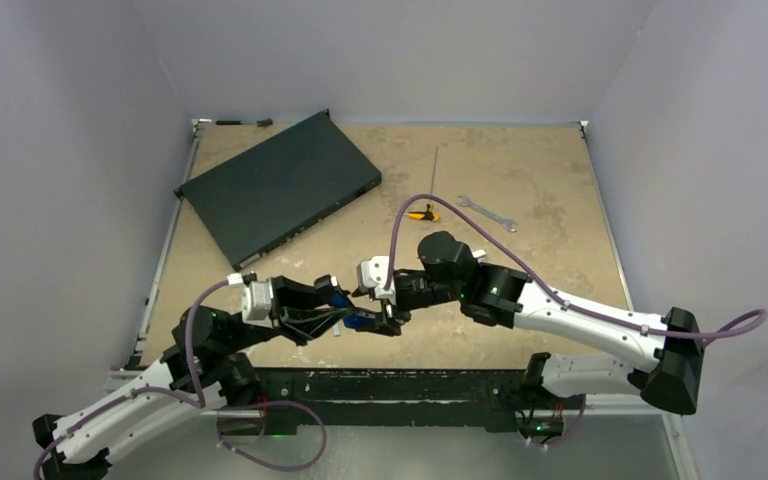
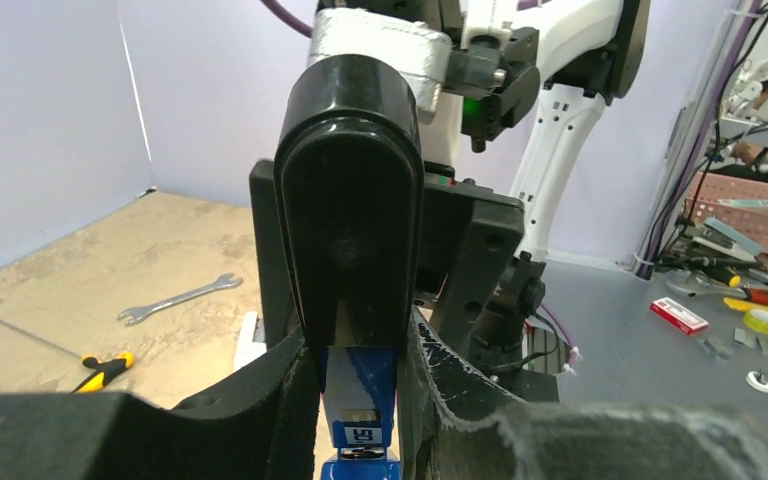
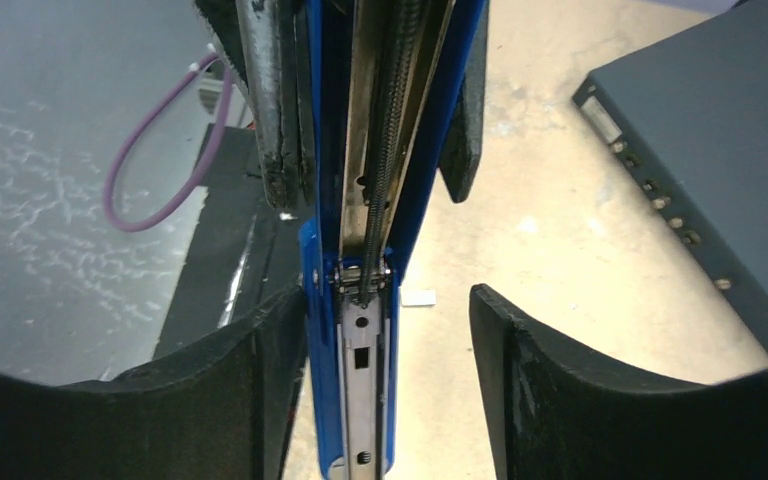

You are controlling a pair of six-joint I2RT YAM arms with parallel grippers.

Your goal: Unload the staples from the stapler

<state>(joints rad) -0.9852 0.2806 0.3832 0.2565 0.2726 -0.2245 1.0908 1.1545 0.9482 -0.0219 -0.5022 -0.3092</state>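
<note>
- Fingers (image 2: 210,430) of the left gripper (image 2: 360,420) are clamped on the sides of the blue-and-black stapler (image 2: 348,200), held above the middle of the table's (image 3: 560,200) near edge.
- The right gripper (image 3: 390,350) is spread open astride the bared magazine (image 3: 364,340). One pad seems to touch its blue wall and the other stands apart.
- No staples show clearly in the channel beside the spring (image 3: 385,150). A small pale strip (image 3: 418,296) on the table just beside it may be some, but I cannot tell.
- Judged best: centre the right pads first, then tip the channel gently downward.
</note>
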